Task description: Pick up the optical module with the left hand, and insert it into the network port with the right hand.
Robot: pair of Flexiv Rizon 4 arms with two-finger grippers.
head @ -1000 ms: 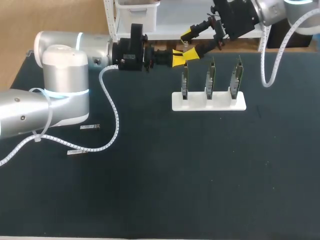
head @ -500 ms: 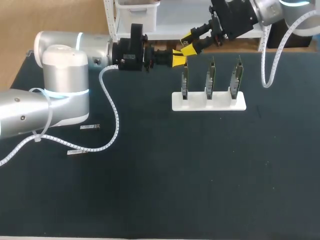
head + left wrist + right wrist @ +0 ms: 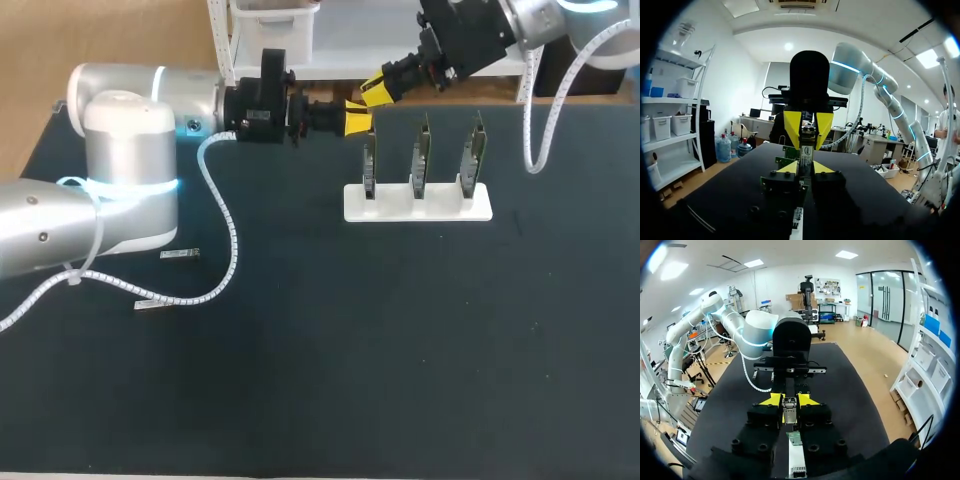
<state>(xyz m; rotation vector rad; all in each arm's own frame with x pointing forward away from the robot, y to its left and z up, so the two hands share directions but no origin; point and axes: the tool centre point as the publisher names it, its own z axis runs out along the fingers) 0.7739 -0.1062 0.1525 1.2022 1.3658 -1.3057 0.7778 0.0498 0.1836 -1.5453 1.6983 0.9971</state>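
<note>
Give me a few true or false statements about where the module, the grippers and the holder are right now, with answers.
1. The optical module sits between the fingers of both the left gripper and the right gripper. True.
2. The white holder carries four upright boards. False: three boards stand in it.
3. Two loose modules lie on the table near the left arm. True.
4. The optical module is plugged into a board. False: it is held clear of the holder.
</note>
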